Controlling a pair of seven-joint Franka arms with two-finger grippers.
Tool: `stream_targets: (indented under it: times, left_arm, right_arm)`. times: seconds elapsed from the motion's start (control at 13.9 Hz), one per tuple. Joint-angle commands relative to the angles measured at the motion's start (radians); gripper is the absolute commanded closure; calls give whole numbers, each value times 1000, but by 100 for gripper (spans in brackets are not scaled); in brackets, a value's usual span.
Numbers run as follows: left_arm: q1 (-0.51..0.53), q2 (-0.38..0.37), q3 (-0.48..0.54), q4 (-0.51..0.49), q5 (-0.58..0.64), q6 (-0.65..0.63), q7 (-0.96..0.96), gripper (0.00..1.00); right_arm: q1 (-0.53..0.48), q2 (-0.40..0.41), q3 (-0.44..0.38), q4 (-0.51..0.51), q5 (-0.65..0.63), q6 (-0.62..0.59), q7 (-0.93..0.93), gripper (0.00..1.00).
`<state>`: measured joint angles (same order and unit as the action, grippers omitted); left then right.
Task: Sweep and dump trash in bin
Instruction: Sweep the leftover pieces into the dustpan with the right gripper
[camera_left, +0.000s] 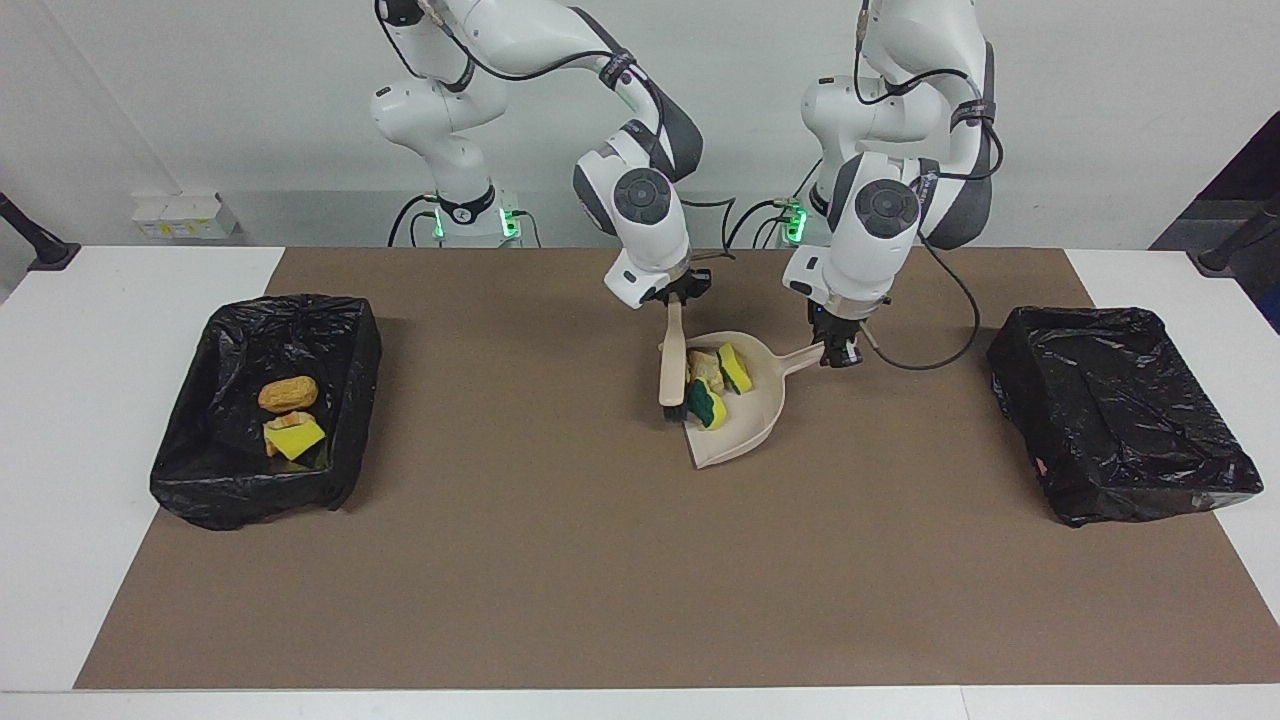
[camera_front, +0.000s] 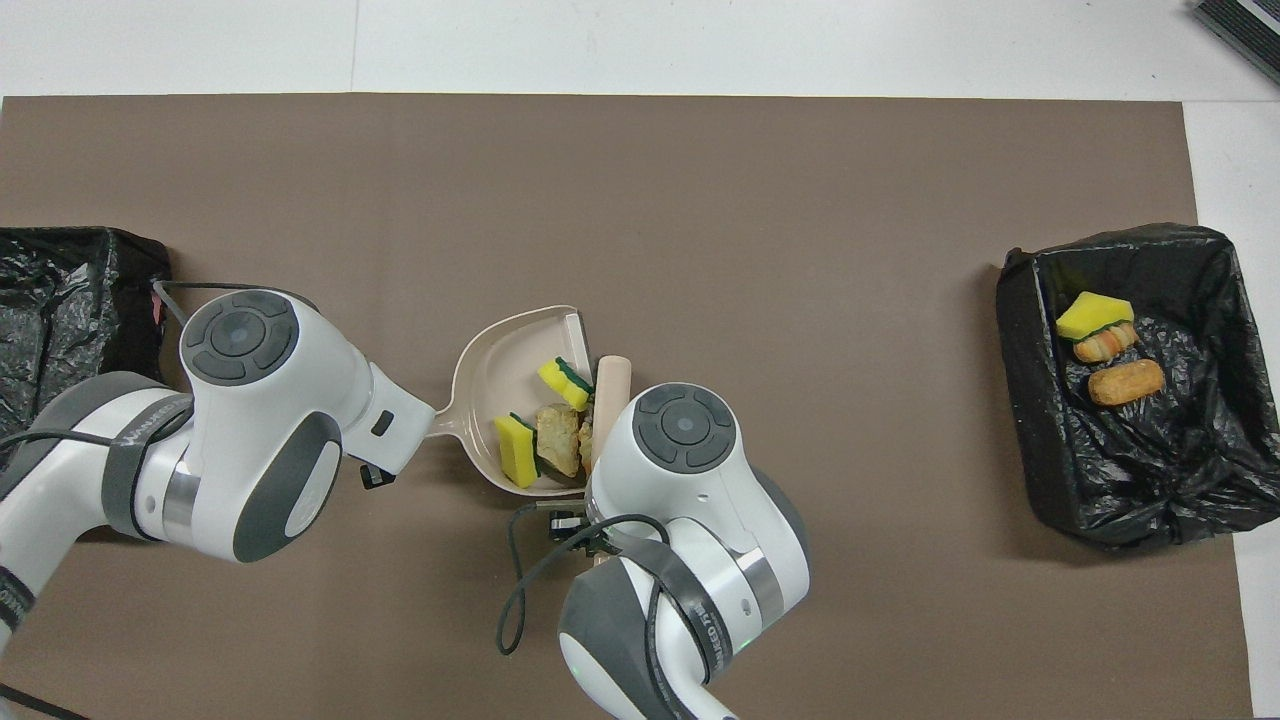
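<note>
The beige dustpan (camera_left: 745, 425) lies at the middle of the brown mat, also in the overhead view (camera_front: 500, 350). In it lie yellow-green sponge pieces (camera_left: 735, 368) (camera_front: 517, 450) and a tan lump (camera_left: 704, 368) (camera_front: 558, 440). My left gripper (camera_left: 838, 352) is shut on the dustpan's handle. My right gripper (camera_left: 676, 293) is shut on the beige brush (camera_left: 671, 355), whose black bristles stand at the pan's mouth beside the scraps. The black-lined bin (camera_left: 200, 480) at the right arm's end holds an orange-brown lump (camera_left: 288, 393) (camera_front: 1127, 382) and a yellow sponge piece (camera_left: 295, 437) (camera_front: 1095, 315).
A second black-lined bin (camera_left: 1150, 490) stands at the left arm's end of the table, also in the overhead view (camera_front: 60, 290); no scraps show in it. A black cable hangs from the left wrist onto the mat (camera_left: 930, 360).
</note>
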<state>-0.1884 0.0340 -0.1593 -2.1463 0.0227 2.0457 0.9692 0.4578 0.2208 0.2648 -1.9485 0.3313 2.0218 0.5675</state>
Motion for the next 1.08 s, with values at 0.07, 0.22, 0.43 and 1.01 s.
stream_targets:
  times: [0.07, 0.22, 0.43, 1.01]
  left_arm:
    - [23, -39, 0, -43, -4, 34, -15, 100]
    - [24, -39, 0, -43, -6, 34, -32, 100]
    - [47, -34, 0, -41, -62, 68, -61, 100]
    - [50, -37, 0, -46, -72, 59, -72, 100]
  right_arm:
    - [-14, -21, 1, 11, 11, -29, -121, 100]
    - [-14, -40, -1, 11, 11, -43, -123, 100]
    - [-14, -73, -1, 11, -11, -64, -127, 100]
    - [-4, -95, 5, 66, -11, -64, -115, 100]
